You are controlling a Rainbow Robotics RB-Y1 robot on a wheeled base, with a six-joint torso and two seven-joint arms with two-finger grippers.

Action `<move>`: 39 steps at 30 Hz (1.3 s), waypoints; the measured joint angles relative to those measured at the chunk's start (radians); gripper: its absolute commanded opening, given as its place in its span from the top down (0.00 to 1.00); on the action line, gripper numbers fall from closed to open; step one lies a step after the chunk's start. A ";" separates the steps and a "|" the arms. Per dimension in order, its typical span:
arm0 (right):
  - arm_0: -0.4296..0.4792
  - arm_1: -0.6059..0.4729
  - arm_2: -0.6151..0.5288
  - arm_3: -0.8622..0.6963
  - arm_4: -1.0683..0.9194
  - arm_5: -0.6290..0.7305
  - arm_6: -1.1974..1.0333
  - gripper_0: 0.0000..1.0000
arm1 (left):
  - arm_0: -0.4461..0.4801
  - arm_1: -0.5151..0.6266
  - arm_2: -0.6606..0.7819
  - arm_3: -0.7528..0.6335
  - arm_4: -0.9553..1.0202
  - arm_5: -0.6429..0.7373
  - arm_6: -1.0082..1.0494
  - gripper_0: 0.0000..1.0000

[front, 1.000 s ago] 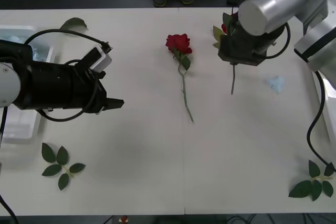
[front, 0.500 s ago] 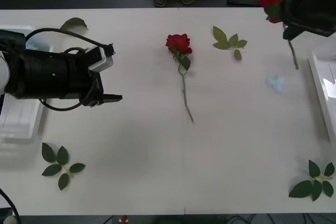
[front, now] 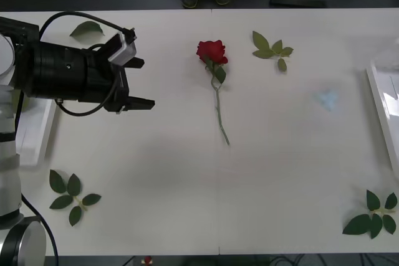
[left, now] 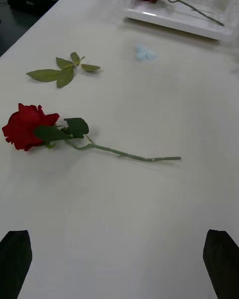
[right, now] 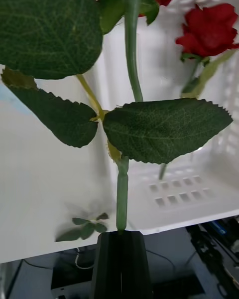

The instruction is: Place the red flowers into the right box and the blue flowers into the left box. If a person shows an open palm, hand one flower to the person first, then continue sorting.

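One rose (right: 211, 27) already lies in the right box (right: 169, 199), the right hand (right: 121, 244) grips another over it, and the open left hand (front: 140, 82) faces the table's (front: 187, 185) last rose (front: 212, 51).

The table (front: 187, 185) is a smooth, matt white surface with a faint sheen. The rose (front: 212, 51) at the upper middle has a cloth-like, soft matt red head and a thin plastic-looking stem. In the right wrist view, the held stem (right: 122, 189) looks like smooth green plastic, and its leaves (right: 164, 129) are matt, finely veined fabric with toothed edges. The box (right: 199, 179) behind is white translucent plastic, slightly glossy, with slotted holes. The left gripper (front: 134, 85) is matt black plastic
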 measured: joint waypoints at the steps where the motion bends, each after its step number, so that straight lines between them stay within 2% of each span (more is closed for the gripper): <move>1: 0.001 0.000 0.000 0.035 0.024 0.000 0.018 1.00 | -0.004 0.000 0.000 0.000 0.000 0.001 0.000 0.00; 4: 0.001 0.003 0.001 0.151 0.113 -0.027 0.075 1.00 | -0.010 0.000 0.000 0.000 0.000 0.001 0.000 0.00; 10: 0.001 0.017 0.001 0.364 0.213 -0.177 0.297 1.00 | -0.010 0.000 0.000 0.000 -0.002 0.001 0.000 0.00; 14: 0.013 0.051 0.001 0.453 0.264 -0.282 0.345 1.00 | -0.010 0.000 0.000 0.000 -0.014 0.001 0.000 0.00; 25: 0.163 0.130 0.001 0.460 0.410 -0.450 0.376 1.00 | -0.010 0.000 0.000 0.000 -0.014 0.002 0.000 0.00; 32: 0.180 0.151 0.001 0.460 0.462 -0.462 0.376 1.00 | -0.010 0.000 0.000 0.000 -0.014 0.007 0.000 0.00; 33: 0.180 0.151 0.001 0.460 0.462 -0.462 0.376 0.92 | -0.010 0.000 0.000 0.000 -0.014 0.007 0.000 0.00; 34: 0.180 0.151 0.001 0.460 0.462 -0.462 0.376 0.69 | -0.010 0.000 0.000 0.000 -0.014 0.007 0.000 0.00; 35: 0.180 0.151 0.001 0.460 0.459 -0.464 0.376 0.50 | -0.010 0.000 0.000 0.000 -0.014 0.007 0.000 0.00; 36: 0.180 0.151 0.001 0.460 0.453 -0.467 0.376 0.15 | -0.010 0.000 0.000 0.000 -0.014 0.007 0.000 0.00; 37: 0.180 0.151 0.001 0.460 0.445 -0.475 0.376 0.00 | -0.010 0.000 0.000 0.000 -0.014 0.007 0.000 0.00; 39: 0.180 0.151 0.001 0.460 0.431 -0.490 0.376 0.00 | -0.010 0.000 0.000 0.000 -0.014 0.007 0.000 0.00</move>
